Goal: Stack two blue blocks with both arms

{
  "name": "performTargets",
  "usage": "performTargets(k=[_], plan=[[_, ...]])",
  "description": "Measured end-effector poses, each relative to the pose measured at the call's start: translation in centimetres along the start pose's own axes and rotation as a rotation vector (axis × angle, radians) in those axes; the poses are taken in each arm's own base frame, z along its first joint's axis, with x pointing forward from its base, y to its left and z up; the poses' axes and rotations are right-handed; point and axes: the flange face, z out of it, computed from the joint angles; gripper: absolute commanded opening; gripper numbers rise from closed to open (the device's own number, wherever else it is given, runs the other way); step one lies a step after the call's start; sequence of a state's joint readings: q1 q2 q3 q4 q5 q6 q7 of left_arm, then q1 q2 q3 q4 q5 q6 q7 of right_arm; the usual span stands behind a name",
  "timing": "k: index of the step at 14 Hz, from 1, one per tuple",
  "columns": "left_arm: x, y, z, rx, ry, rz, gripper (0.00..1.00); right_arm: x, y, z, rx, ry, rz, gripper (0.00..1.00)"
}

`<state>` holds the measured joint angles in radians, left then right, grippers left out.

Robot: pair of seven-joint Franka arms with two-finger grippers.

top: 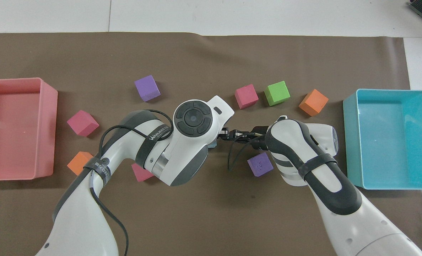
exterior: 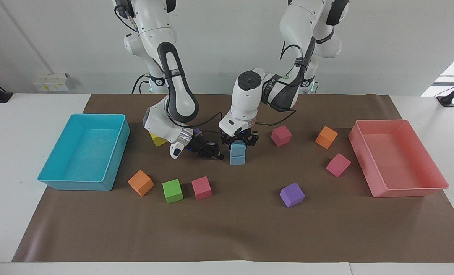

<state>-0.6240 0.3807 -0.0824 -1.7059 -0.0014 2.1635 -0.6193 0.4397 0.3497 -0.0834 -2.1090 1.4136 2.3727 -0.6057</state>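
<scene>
In the middle of the brown mat on the counter (exterior: pixel 5 160) the two blue blocks stand one on the other: the lower blue block (exterior: pixel 237 159) rests on the mat and the upper blue block (exterior: pixel 237 147) sits on top of it, edges close to square as far as I can see. The left hand (exterior: pixel 239 140) is right over that upper block with its fingers closed on its sides, so the block is set down but not yet let go. The right hand (exterior: pixel 211 152) lies low just beside the stack, toward the right arm's end, its fingers shut with nothing in them; it seems to be waiting. From above, the left arm's wrist covers nearly the whole stack, and only a sliver of blue peeps out by it (top: pixel 214 144). These look like foam cubes, so I would judge them very light, a bit squashy and matte enough not to slip; a grip on two opposite flat faces, about mid-height, should do, and gently, since a hard squeeze would dent them. Being so light, the top one could cling to a finger or be nudged askew on release, so I'd open wide before lifting straight up.
</scene>
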Motion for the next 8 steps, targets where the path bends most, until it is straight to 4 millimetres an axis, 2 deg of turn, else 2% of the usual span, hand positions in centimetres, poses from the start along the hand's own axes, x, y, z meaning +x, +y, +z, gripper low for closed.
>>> performTargets(k=[3, 5, 8], plan=[[-0.01, -0.01, 0.04, 0.001, -0.001, 0.000, 0.02, 0.01, 0.01, -0.01, 0.000, 0.000, -0.002, 0.00], [-0.02, -0.02, 0.08, 0.002, -0.003, 0.000, 0.22, 0.01, 0.01, -0.01, 0.000, 0.000, -0.004, 0.00], [-0.07, -0.05, 0.16, 0.005, -0.008, 0.000, 0.45, 0.01, 0.01, -0.01, 0.000, 0.000, -0.005, 0.00]])
